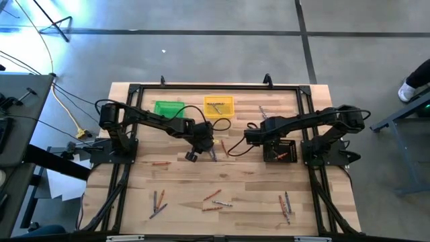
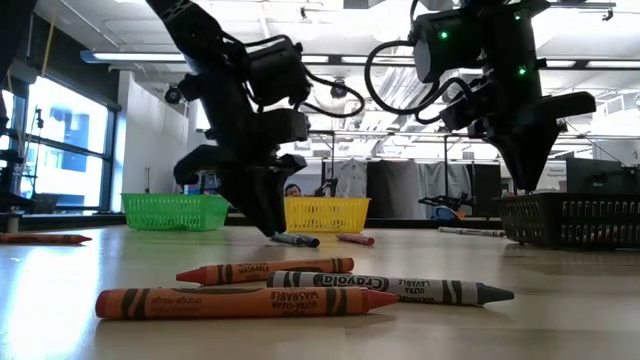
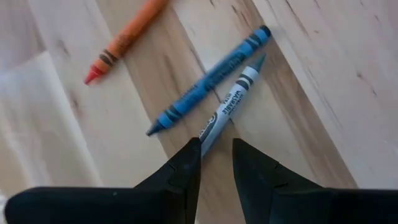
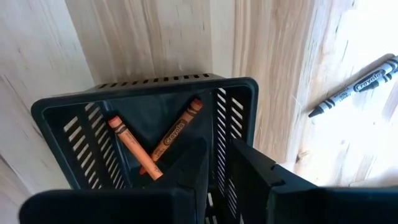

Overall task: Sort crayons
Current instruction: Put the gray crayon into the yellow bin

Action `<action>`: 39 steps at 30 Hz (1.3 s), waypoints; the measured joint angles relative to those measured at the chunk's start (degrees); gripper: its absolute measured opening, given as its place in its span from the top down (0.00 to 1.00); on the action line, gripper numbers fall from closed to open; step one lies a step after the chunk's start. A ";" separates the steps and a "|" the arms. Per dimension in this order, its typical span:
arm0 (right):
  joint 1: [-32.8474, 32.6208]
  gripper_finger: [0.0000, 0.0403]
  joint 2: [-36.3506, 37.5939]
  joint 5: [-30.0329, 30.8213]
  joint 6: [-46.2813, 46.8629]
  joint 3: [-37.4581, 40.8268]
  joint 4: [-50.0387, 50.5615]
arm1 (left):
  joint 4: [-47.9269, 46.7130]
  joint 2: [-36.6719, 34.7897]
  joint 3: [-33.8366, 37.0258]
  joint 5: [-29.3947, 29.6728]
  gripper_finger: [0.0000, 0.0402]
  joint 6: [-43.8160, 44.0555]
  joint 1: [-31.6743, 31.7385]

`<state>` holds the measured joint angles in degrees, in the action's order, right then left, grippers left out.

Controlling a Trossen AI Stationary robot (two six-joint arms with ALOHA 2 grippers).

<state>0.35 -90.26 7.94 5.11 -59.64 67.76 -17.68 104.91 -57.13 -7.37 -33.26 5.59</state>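
Closest to the low camera, three paper-wrapped wax crayons lie on the pale wooden desk (image 2: 560, 300) — an orange one (image 2: 240, 301) in front, a grey one (image 2: 390, 288) just behind it, a shorter orange-red one (image 2: 265, 270) behind that.

Left gripper (image 3: 216, 152) is down at the middle of the desk, its dark fingers (image 3: 186, 165) a narrow gap apart, straddling the tip of a grey-wrapped crayon (image 3: 231, 99) without closing on it. Touching that one lies a blue crayon (image 3: 208, 81), and an orange crayon (image 3: 124, 40) sits well apart from the pair.

Over on the right, the right gripper (image 4: 221, 165) hangs above the black slotted plastic bin (image 4: 74, 134) — fingers nearly together, nothing between them. Two orange crayons (image 4: 171, 137) lie crossed in the bin's bottom. A dark grey crayon (image 4: 357, 84) rests on the wood outside the bin.

From above, the green mesh bin (image 1: 168, 107) and yellow mesh bin (image 1: 219, 106) stand side by side at the far edge; the yellow one holds a few crayons. Loose crayons are scattered along the near edge — a cluster at left (image 1: 158, 202), three at centre (image 1: 215, 199), two at right (image 1: 285, 206) — and a single orange one (image 1: 159, 163) lies near the left arm's base.
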 joint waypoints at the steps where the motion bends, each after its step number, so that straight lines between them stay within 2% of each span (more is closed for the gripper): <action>1: -0.01 0.85 0.00 0.01 -0.21 0.00 -0.03 | 0.38 0.26 -0.04 0.06 0.80 0.00 0.02; 8: -0.01 0.85 0.00 0.02 -0.64 0.00 -0.16 | -0.03 2.35 0.07 -0.97 0.80 1.41 0.64; 14: -0.01 0.85 0.00 0.00 -0.64 0.00 -0.19 | -1.06 2.85 0.01 -1.75 0.81 8.34 1.18; 17: -0.01 0.85 0.00 0.00 -0.64 0.00 -0.18 | -2.36 2.71 -0.06 -1.89 0.86 10.87 1.01; 21: 0.01 0.85 0.00 0.02 -0.64 0.00 -0.16 | -3.17 2.52 -0.08 -2.17 0.97 14.89 0.83; 27: 0.01 0.85 0.02 0.00 -0.64 -0.02 -0.12 | -5.02 -0.59 0.42 -1.68 0.98 16.72 0.76; 31: -0.01 0.85 0.02 0.01 -0.64 -0.02 -0.02 | -7.69 -4.53 0.77 0.74 1.00 16.68 0.81; 35: 0.00 0.85 0.04 0.00 -0.64 -0.02 -0.09 | -7.48 -8.81 0.53 6.68 1.00 16.73 1.09; 39: -0.01 0.85 0.04 0.03 -1.14 -0.02 -0.07 | -3.33 -12.27 0.53 12.05 1.00 16.74 1.58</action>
<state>0.34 -90.21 7.98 3.97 -59.66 67.69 -21.01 92.63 -56.60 4.68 -16.52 7.17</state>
